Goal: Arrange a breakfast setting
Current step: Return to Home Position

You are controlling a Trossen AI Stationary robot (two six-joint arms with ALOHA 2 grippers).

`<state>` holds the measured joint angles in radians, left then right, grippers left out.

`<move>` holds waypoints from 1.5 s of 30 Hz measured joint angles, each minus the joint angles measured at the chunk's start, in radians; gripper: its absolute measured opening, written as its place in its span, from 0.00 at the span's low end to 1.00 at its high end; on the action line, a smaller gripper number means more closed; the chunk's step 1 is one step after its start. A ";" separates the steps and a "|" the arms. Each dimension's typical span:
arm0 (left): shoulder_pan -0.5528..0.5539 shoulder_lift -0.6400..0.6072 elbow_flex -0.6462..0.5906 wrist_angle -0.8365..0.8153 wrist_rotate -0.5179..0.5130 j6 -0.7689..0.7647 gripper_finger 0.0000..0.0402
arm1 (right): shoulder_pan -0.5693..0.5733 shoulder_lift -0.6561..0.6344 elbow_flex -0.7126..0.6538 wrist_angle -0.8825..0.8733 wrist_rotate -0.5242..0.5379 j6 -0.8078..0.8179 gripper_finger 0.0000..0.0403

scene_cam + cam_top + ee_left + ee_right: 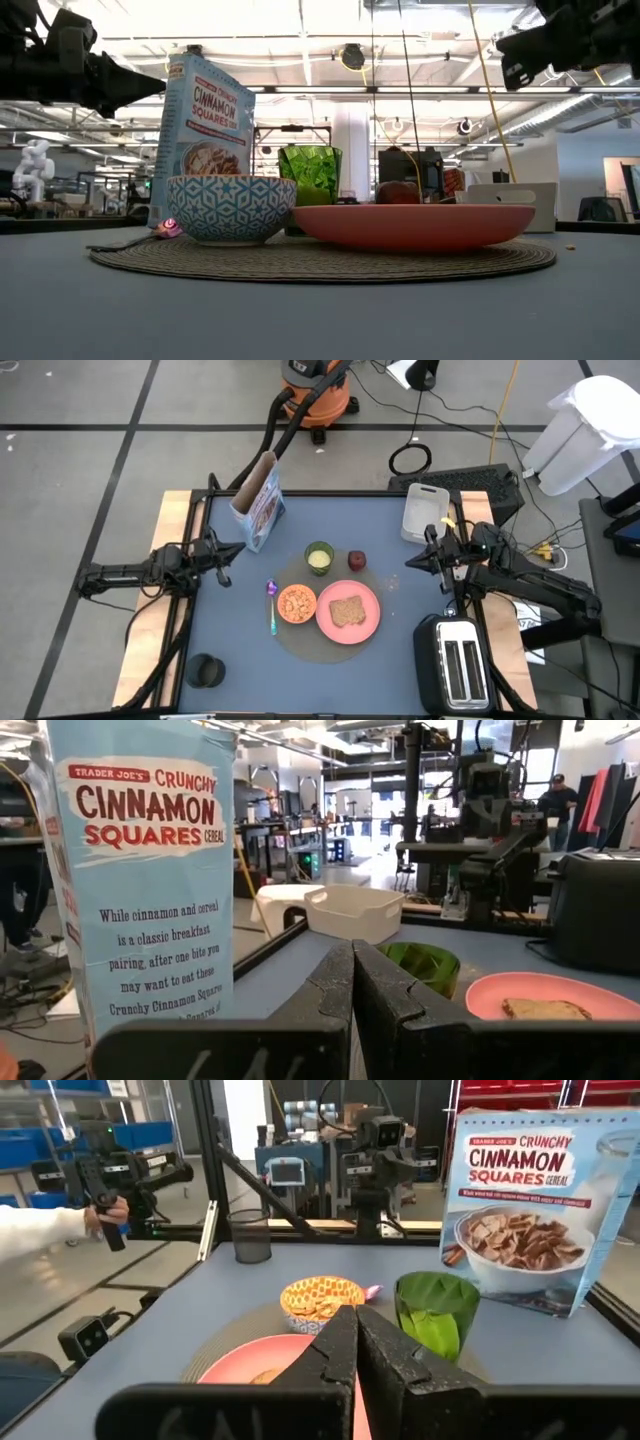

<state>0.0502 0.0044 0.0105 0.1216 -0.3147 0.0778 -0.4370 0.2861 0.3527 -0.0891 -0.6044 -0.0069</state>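
We find the left gripper (223, 571) and right gripper (412, 561) both closed on nothing, flanking the mat (305, 636) whose toast-bearing pink plate (368, 622) lies nearer the right one.

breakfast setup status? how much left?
Looks done: toast on the plate, cereal-filled bowl beside it, spoon left of the bowl, cup and apple past them, grouped at the mat. Cereal box stands off the mat. Left gripper and right gripper are shut, empty, off to the sides. Probably nothing left.
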 joint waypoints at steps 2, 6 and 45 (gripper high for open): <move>0.000 0.000 0.000 0.000 0.000 0.002 0.01 | 0.000 -0.020 -0.043 0.041 0.000 0.017 0.00; 0.000 0.000 0.000 0.000 0.000 0.003 0.01 | 0.000 -0.053 -0.129 0.164 0.000 0.055 0.00; 0.000 0.001 0.000 0.003 -0.001 -0.004 0.01 | 0.000 -0.070 -0.338 0.220 0.315 -0.005 0.00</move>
<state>0.0502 0.0055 0.0105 0.1249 -0.3161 0.0734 -0.4366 0.2161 0.0152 0.1309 -0.2893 -0.0116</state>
